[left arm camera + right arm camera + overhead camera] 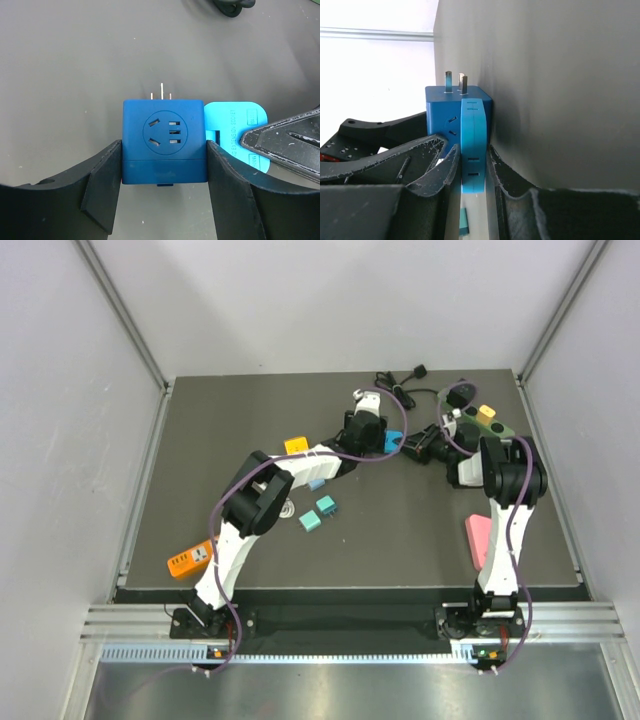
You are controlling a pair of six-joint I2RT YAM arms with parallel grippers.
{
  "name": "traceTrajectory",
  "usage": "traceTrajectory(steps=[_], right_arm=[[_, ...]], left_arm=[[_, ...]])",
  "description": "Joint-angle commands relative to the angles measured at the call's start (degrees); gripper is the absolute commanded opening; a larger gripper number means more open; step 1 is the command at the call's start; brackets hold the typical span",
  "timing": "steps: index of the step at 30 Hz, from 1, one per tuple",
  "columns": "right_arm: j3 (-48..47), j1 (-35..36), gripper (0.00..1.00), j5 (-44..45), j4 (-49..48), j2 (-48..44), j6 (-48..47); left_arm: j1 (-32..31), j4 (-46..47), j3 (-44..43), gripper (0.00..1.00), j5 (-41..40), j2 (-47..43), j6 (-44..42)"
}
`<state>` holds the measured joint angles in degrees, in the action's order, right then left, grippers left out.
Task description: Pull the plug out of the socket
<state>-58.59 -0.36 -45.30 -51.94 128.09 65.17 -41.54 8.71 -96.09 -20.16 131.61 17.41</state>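
Clamps the blue cube socket point(164, 135) by its flat sides in the left gripper's point(164, 172) jaws, at the table's point(250, 410) far middle; pinches the thin cyan plug point(471, 120) edgewise in the right gripper's point(472, 156) jaws; likely light, rigid, slick plastic; calls for a straight pull.

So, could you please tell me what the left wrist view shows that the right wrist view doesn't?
Only the left wrist view shows the cube's outlets head-on and the print on the plug. Only the right wrist view shows the plug edge-on between the right gripper's fingers. Both show the cube, its prongs and the plug.
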Motion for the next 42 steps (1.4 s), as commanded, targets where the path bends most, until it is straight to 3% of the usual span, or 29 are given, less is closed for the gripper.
traceTrajectory(steps=[1,18,23,30,35,42], right_arm=[[2.7,-5.4,0.00,1.3,-0.6,-3.0,-3.3],[5.6,-5.6,0.00,-0.9,-9.2,-5.0,0.7],[5.7,-3.5,0.00,-0.6,-5.0,-8.2,-1.8],[9.4,3.5,0.00,2.4,7.1,-19.3,-10.7],[17.6,7.7,0.00,3.3,10.5,-26.4,-13.4],[28.4,20.7,0.00,6.4,12.3,-33.6,-18.4]], left_arm=[[6.4,-7.6,2.8,0.00,-17.2,-0.5,-4.4],[6.4,-6.0,3.8,0.00,-15.2,-1.0,-5.8],[6.6,-7.7,3.3,0.00,-14.0,-0.7,-5.1],[8.8,-9.1,4.7,0.00,-8.8,-2.1,-1.9],[9.5,-3.4,8.5,0.00,-3.5,-4.0,-2.0],[9.7,0.5,10.9,0.00,-1.1,-4.6,-2.0]])
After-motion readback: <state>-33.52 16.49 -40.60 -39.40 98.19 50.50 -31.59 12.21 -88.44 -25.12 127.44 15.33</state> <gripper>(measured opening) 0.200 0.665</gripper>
